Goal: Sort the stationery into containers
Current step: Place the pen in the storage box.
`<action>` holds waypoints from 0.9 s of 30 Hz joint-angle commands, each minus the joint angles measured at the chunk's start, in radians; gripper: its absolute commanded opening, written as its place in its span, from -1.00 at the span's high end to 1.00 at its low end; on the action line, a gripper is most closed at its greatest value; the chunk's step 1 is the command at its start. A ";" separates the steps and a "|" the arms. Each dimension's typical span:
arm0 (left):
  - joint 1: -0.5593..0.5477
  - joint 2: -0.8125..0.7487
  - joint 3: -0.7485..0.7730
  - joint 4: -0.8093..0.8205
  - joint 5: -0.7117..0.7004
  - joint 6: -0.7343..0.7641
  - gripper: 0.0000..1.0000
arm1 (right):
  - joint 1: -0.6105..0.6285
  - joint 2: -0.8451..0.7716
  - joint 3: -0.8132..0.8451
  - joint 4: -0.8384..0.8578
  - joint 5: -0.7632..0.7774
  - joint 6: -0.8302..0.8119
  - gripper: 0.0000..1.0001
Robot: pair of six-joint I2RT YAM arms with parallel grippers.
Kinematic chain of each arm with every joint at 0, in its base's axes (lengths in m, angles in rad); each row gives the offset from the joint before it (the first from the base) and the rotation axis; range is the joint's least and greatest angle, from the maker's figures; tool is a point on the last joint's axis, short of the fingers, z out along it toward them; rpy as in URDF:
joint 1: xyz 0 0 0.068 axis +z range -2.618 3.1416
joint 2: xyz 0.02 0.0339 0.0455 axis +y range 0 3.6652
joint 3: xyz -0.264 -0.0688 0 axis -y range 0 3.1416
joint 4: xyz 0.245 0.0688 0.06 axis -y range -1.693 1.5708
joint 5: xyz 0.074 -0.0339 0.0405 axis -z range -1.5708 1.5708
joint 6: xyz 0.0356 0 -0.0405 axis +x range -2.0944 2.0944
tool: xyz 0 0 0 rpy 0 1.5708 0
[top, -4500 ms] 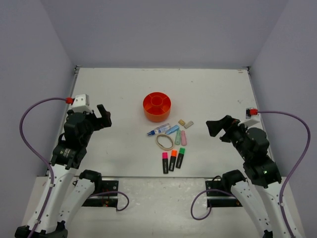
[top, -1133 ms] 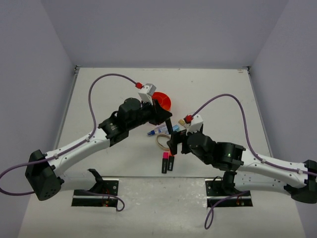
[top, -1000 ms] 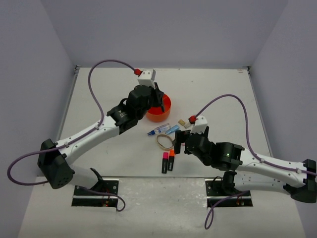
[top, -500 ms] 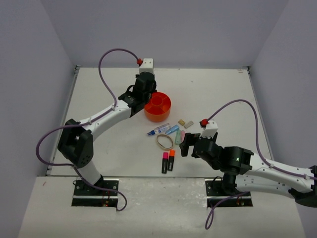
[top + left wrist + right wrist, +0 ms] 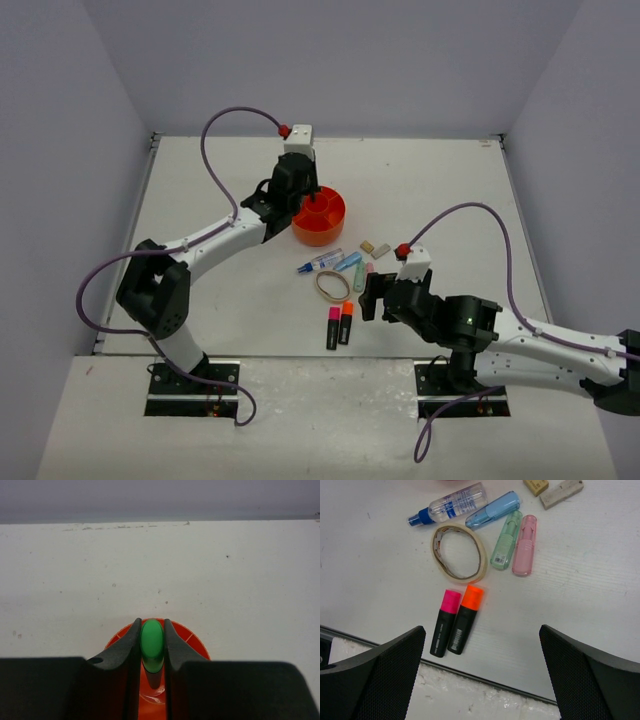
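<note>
Green-capped highlighter is pinched cap-up in your left gripper, its narrow jaws clamped on it right above the orange organizer; the drop looks like the step in hand, so you'd want to centre over one compartment, lower a little, then let go; which compartment lies beneath I cannot tell. Your right gripper hovers wide and empty over the table; the pink highlighter and orange highlighter lie side by side, the roll of masking tape just beside their caps, with pastel markers, pen and tan blocks crowded near, so any pick risks nudging neighbours.
</note>
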 commanded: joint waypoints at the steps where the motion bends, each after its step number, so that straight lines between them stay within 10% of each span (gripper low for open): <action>1: -0.003 -0.012 -0.048 0.105 0.025 -0.017 1.00 | 0.006 0.012 0.009 0.029 0.004 0.009 -0.98; 12: -0.003 0.000 -0.072 0.129 0.053 -0.033 1.00 | 0.004 0.052 0.009 0.057 -0.025 -0.001 -0.97; 15: -0.003 -0.001 -0.086 0.131 0.060 -0.034 0.26 | 0.005 0.070 0.006 0.062 -0.028 0.000 -0.98; 27: -0.004 -0.171 -0.108 -0.005 0.050 -0.089 -0.41 | -0.007 0.330 0.088 0.068 -0.133 0.050 -0.96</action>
